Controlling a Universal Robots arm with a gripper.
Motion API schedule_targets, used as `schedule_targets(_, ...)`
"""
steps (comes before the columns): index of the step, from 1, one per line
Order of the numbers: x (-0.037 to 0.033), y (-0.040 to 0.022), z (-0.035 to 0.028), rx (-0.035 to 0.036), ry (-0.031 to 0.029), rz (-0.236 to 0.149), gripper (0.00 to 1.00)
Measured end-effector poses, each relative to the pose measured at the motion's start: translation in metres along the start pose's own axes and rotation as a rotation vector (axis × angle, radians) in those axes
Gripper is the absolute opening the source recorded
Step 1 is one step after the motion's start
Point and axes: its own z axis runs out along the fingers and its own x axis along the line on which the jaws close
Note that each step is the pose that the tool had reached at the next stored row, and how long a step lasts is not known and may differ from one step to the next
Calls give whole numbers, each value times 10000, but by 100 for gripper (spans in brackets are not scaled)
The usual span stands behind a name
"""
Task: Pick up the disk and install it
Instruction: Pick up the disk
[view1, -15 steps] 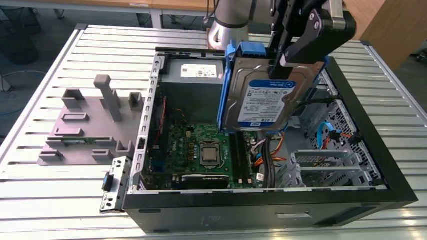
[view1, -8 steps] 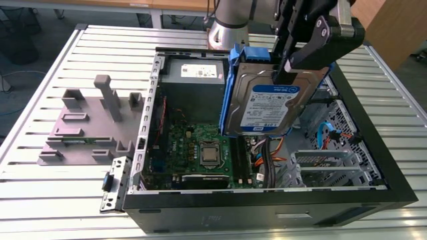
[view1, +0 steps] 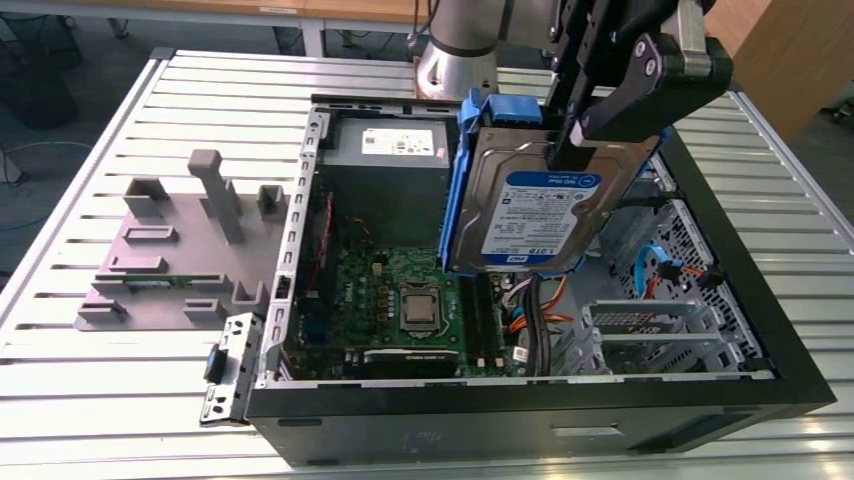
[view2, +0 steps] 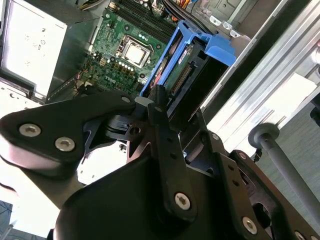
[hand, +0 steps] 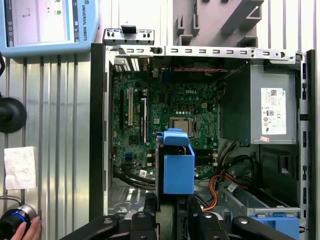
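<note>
Above the open case (view1: 534, 420), disk (view1: 534, 215) clamped upright by end effector (view1: 577, 148), motherboard (view1: 387, 285) below.

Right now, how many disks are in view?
1: the disk, gripped in the jaws over the open case. Others may be hidden inside.
</note>
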Motion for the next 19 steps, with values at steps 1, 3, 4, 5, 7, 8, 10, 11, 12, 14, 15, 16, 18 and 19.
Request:
schedule_targets(1,0,0,0,1,0,0,35)
schedule_targets(3,0,-8,0,0,0,-2,35)
schedule_targets(4,1,-15,0,0,0,-1,35)
schedule_targets(5,1,-23,0,0,0,0,35)
schedule_targets(7,0,-54,-1,0,0,0,35)
schedule_targets(8,-1,-71,-1,-1,0,0,35)
schedule_targets(10,-1,-105,-2,-1,0,0,35)
schedule_targets(11,-1,-118,-2,-1,0,0,35)
schedule_targets(12,-1,-123,-2,-1,0,0,35)
schedule_targets(14,-1,-123,-2,-1,0,1,35)
schedule_targets(15,-1,-129,-2,-1,0,0,35)
schedule_targets(16,-1,-135,-2,-1,0,0,35)
schedule_targets(18,-2,-136,-2,-1,0,0,35)
schedule_targets(19,-2,-136,-2,-1,0,0,35)
